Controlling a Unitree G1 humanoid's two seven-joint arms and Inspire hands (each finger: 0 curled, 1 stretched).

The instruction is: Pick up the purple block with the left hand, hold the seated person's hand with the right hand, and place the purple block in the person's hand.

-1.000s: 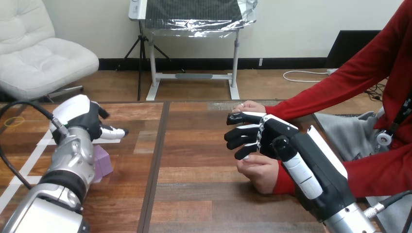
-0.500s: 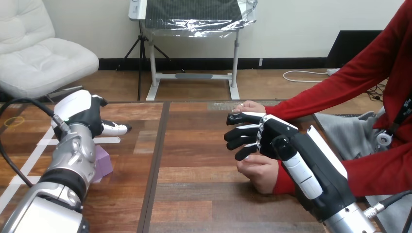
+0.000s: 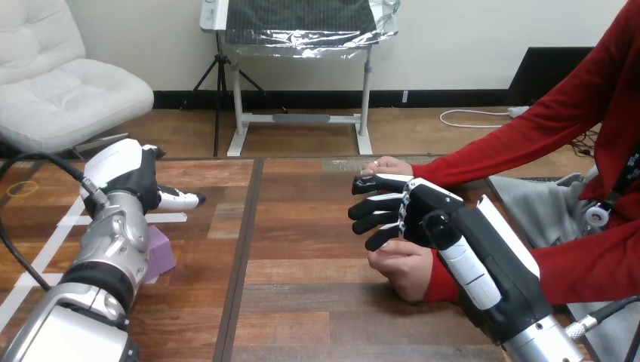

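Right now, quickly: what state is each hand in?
Left hand: open, holding nothing.
Right hand: open, over the person's nearer hand.

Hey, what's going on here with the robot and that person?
The robot is meant to hand the purple block to the seated person. The block lies on the table beside its left arm, not yet picked up; the left hand hangs beyond it. The right hand is open beside the person's nearer hand, not gripping it.

No legible text is appearing on the purple block (image 3: 160, 251) or the table (image 3: 317, 302). No numbers or signs are showing.
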